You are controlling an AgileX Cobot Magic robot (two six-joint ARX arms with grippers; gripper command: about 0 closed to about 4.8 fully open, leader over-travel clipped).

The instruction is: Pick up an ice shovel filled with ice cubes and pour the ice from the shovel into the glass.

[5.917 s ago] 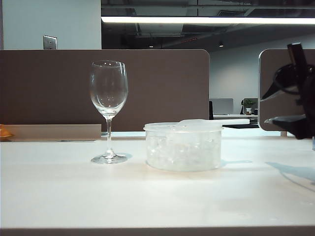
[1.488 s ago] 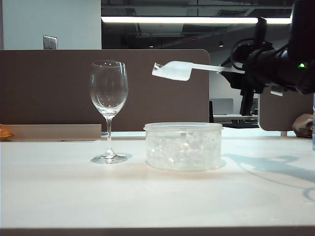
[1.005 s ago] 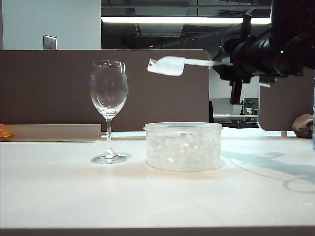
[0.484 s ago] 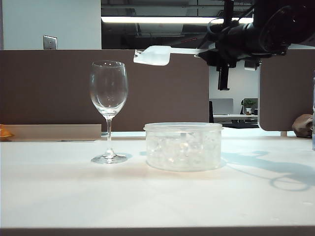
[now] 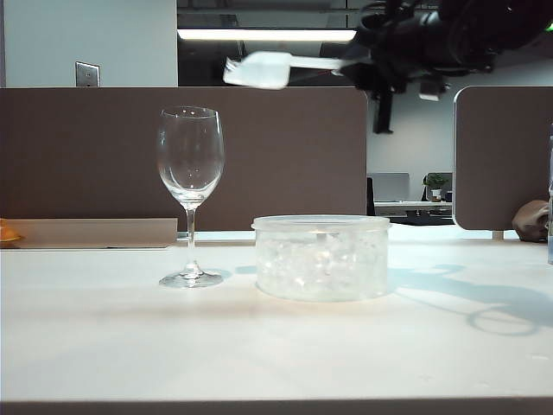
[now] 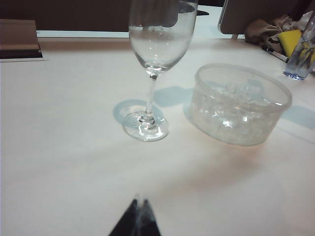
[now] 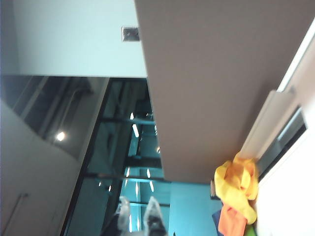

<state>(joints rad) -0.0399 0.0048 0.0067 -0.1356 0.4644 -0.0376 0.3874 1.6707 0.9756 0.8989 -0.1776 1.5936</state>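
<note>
Right gripper [image 5: 367, 62] sits high in the exterior view, upper right of centre, jaws nipped nearly together on the flat handle of the ice shovel [image 5: 257, 70]. Vs half a sec ago: shovel is higher and further left, bowl now above the partition [image 5: 276, 156] top edge, just below the ceiling light strip, just up and right of the glass [image 5: 191, 194] rim but not over it. Vs approx 6 s ago: shovel then lay across the tub [image 5: 321, 257], now it's off it and airborne. Glass and tub haven't shifted.

Containers: glass stands upright on the table [image 5: 259, 354], left of the tub, apart from it; bowl looks empty. Tub is round, clear plastic, holding a heap of ice cubes [image 5: 315, 264] filling most of it. Shovel bowl is translucent white, roughly level; can't tell what's inside it from here.

Right wrist view: gripper fingertips [image 7: 153, 212] show at the frame edge, close together, against the partition, ceiling and some yellow cloth [image 7: 238, 184]; shovel not made out there.

Left gripper [image 6: 138, 216]: only the dark tips show in the left wrist view, pressed together, nothing between them, hanging over bare table short of the glass foot, touching nothing. Same view shows glass and tub side by side, a small gap between them.
</note>
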